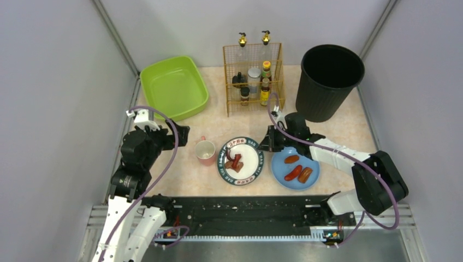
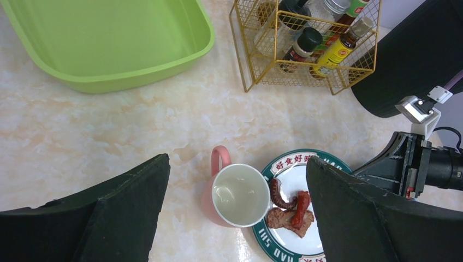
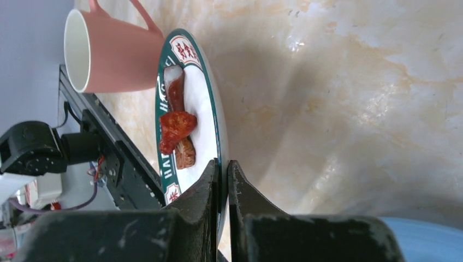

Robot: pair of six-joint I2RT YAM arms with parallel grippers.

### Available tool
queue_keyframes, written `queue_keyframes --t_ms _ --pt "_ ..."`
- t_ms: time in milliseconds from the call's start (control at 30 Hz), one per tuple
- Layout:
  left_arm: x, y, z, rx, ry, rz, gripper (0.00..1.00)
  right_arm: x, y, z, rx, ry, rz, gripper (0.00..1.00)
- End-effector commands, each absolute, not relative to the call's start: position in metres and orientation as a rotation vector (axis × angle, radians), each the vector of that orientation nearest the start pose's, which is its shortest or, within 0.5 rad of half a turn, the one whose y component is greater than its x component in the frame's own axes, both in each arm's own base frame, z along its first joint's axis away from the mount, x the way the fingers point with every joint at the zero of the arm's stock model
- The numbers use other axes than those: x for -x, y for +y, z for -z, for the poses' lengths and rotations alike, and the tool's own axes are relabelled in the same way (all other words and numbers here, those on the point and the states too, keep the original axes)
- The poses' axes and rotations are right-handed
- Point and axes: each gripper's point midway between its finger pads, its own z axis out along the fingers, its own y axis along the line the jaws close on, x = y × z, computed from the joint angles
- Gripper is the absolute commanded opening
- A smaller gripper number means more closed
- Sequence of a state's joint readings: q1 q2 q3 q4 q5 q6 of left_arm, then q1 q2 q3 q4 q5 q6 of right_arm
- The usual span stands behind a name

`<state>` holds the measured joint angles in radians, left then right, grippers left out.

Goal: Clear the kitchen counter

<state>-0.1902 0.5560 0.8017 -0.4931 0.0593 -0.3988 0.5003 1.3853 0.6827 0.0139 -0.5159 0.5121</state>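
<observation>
Rim pinched
Plate point(image 3: 200, 112) (stiff, slick, likely fragile) is clamped at its far-right rim by the right end effector point(image 3: 224, 168).

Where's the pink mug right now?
In the top view the pink mug stands upright on the kitchen counter, left of centre, right beside the left edge of the green-rimmed plate, its handle pointing toward the back.

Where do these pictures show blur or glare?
Right wrist view: the right gripper, shut on the green-rimmed plate, looks dark and soft near the lens, and the kitchen counter shows pale glare. Left wrist view: the pink mug is sharp. Top view: even light, soft shadows.
</observation>
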Motion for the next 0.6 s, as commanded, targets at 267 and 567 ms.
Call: queue_keyframes --t_ms 267,567 --pt "-0.242 -0.072 -0.285 0.149 1.788 0.466 0.99 -0.289 0.248 -0.151 0.062 2.144 -1.243 0.0" --pt "-0.242 -0.071 -0.286 0.151 1.783 0.464 0.99 -0.299 0.243 -0.219 0.007 1.999 -1.257 0.0"
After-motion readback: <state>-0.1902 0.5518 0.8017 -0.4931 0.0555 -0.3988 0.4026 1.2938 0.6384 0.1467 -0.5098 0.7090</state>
